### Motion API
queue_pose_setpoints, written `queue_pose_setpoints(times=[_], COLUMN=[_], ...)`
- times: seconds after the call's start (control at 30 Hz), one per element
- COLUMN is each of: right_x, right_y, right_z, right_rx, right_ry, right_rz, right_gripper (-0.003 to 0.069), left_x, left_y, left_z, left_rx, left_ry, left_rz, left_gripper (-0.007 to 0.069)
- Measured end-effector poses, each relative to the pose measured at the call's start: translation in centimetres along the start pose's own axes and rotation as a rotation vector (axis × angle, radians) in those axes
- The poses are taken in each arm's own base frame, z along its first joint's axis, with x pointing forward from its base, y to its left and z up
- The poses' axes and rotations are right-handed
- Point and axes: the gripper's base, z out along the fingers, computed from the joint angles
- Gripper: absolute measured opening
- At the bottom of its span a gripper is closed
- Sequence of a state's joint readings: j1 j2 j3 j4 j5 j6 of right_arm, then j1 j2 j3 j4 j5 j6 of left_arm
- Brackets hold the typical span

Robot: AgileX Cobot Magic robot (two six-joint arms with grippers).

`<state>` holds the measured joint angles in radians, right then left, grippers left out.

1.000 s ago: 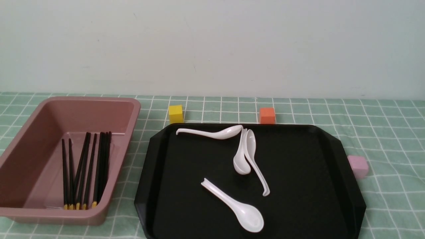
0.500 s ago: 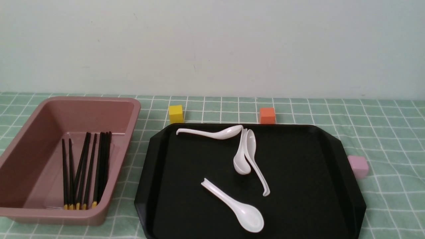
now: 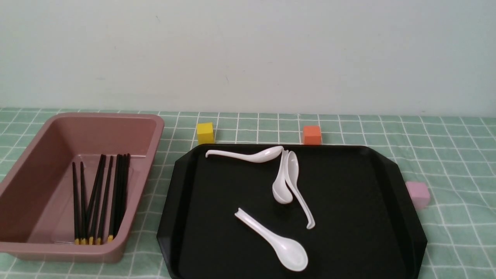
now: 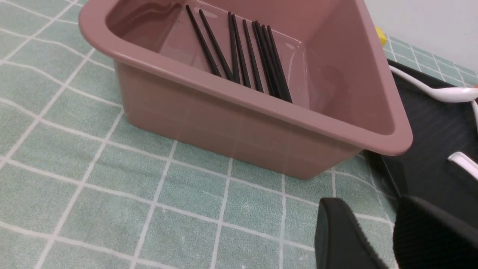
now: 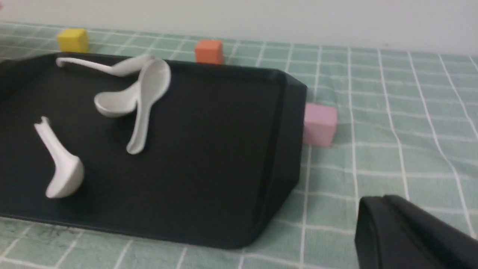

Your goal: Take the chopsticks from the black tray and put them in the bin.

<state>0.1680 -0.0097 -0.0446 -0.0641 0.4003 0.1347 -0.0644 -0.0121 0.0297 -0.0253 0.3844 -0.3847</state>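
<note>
The left gripper (image 4: pixel 388 231) hung empty, fingers apart, at the bin's (image 3: pixel 131 120) six o'clock, since the chopsticks (image 3: pixel 99 197) already lay inside; the right's grip I couldn't tell.

The bin (image 3: pixel 151 131) looks like smooth pink plastic, the black tray (image 3: pixel 360 201) is matt, the white spoons (image 3: pixel 288 252) are glossy, and the checked tablecloth (image 3: pixel 457 155) looks matt woven fabric.

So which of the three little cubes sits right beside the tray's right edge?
The pink cube; the yellow cube and orange cube sit behind the tray.
</note>
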Motion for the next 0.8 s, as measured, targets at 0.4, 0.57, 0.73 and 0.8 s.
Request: queue_pose_setpoints(times=[0.4, 0.57, 0.73, 0.8], right_x=[1.6, 1.6, 1.6, 1.6], right_y=[-0.3, -0.6, -0.7, -0.7], right_z=[0.7, 0.6, 0.6, 0.6], right_rx=[0.045, 0.105, 0.109, 0.109], right_ry=[0.029, 0.025, 0.025, 0.025], right_rz=[0.005, 0.022, 0.026, 0.026], right_gripper=[0.0032, 0.0036, 0.0041, 0.0041], left_x=[0.0, 0.0, 0.0, 0.0], left_y=[0.0, 0.0, 0.0, 0.0], left_z=[0.0, 0.0, 0.0, 0.0], left_rx=[0.0, 0.0, 0.0, 0.0], left_ry=[0.0, 0.0, 0.0, 0.0], left_rz=[0.0, 0.0, 0.0, 0.0], left_gripper=[0.0238, 0.0238, 0.0238, 0.0238])
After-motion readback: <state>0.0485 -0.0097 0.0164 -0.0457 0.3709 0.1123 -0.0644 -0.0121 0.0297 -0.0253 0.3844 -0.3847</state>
